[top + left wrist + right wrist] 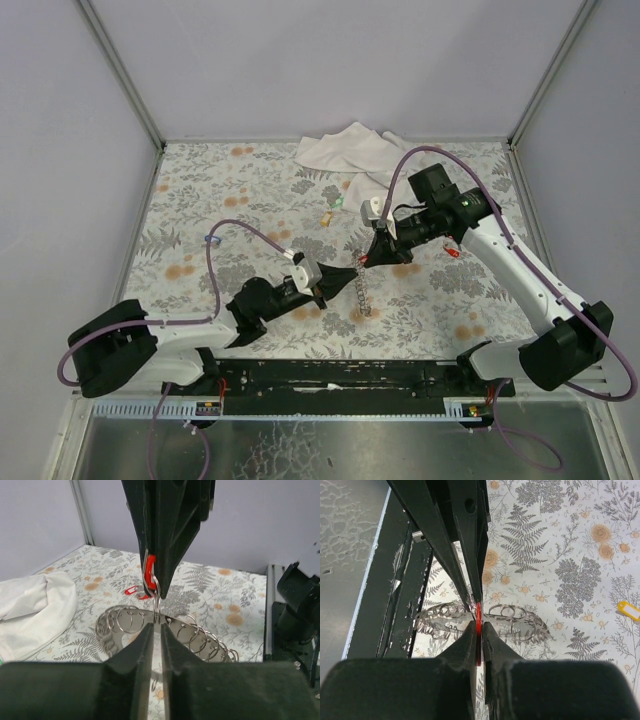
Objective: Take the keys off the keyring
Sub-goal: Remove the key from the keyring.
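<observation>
The keyring [363,296] is a silvery chain of split rings hanging between my two grippers high above the table. My left gripper [348,277] is shut on one thin ring of it, seen edge-on between the tips in the left wrist view [157,626], with the ringed chain [195,632] curving behind. My right gripper [370,258] is shut on a red key [478,630] that still hangs on that ring. The red key also shows in the left wrist view [149,571]. Rings [517,616] spread to both sides of it.
A white cloth [350,150] lies at the back of the floral table. Loose keys lie on the table: a yellow one [328,212] and a green one [339,202] in front of the cloth, and a red one [452,252] under my right arm. A black rail [340,380] runs along the near edge.
</observation>
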Robot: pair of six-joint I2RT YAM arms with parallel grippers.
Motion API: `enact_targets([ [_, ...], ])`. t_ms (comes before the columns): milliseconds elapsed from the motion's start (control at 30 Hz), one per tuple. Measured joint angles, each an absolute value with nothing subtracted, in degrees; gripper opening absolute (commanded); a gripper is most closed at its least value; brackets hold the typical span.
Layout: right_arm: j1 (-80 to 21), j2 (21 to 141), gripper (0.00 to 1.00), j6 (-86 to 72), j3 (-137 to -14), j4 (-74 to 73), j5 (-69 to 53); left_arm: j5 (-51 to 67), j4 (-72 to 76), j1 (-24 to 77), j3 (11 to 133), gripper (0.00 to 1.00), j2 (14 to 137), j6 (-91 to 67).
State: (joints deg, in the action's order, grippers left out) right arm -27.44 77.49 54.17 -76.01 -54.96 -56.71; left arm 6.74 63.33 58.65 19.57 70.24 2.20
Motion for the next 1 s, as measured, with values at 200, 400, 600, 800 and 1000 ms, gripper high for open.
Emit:
enact_targets([
  [200,-27.2,77.4,0.00,53.7,-76.0,-54.5,-55.4,6.4,63.6,58.4,19.3,0.32,70.9,2.4],
  [400,-27.2,77.4,0.00,53.5,-76.0,-54.2,-54.8,6.5,60.3,58.4,16.6,0.34,61.9,3.7],
  [600,-27.2,77.4,0.00,53.4,-76.0,-53.6,-54.6,7.6,53.3,57.7,17.5,0.31,53.8,7.3],
  [800,-27.2,77.4,0.00,53.4,-76.0,-53.5,-54.5,9.5,42.8,57.4,25.1,0.34,56.1,9.0],
  [1000,-27.2,77.4,0.00,53.4,-76.0,-53.5,-54.5,9.9,33.6,57.4,31.1,0.35,58.2,8.9],
])
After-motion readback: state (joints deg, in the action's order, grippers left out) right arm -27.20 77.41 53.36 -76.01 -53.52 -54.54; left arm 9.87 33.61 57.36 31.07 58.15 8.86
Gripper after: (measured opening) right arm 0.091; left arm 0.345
